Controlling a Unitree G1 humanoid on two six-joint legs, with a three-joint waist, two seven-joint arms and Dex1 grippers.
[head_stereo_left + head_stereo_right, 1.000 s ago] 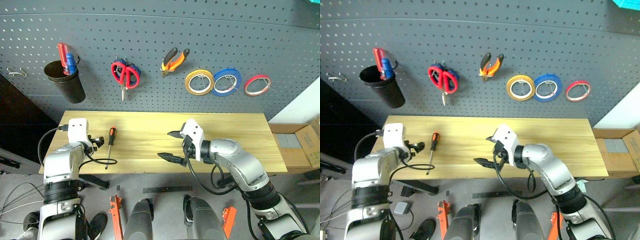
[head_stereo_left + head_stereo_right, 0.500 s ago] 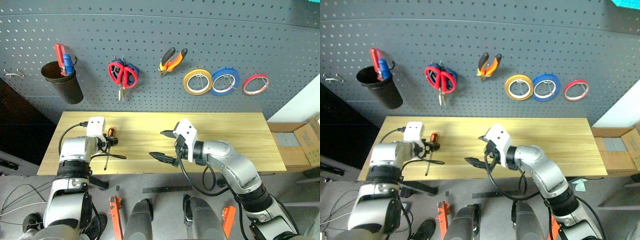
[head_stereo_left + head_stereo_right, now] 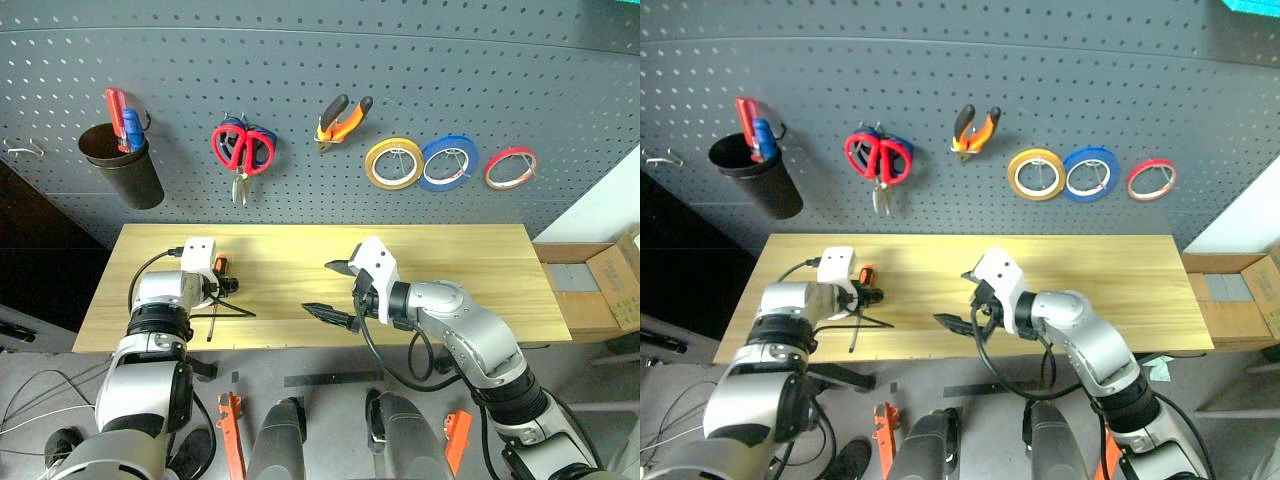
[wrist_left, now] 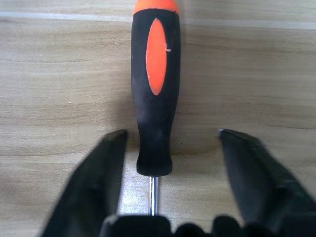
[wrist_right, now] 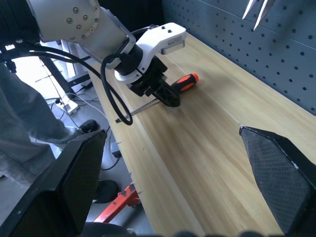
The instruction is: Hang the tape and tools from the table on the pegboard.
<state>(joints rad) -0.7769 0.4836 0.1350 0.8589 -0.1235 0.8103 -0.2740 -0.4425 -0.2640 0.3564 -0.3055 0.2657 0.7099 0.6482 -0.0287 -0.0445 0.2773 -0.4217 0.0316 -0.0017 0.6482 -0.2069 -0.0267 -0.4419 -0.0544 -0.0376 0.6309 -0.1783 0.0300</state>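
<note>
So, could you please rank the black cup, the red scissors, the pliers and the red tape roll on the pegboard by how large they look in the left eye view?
1. black cup
2. red scissors
3. pliers and red tape roll: these two look about alike, so I won't rank them.

All hang on the same pegboard, so nearness hardly skews this.

A workshop: grey pegboard hung with hand tools and tape rolls above a wooden workbench.
</note>
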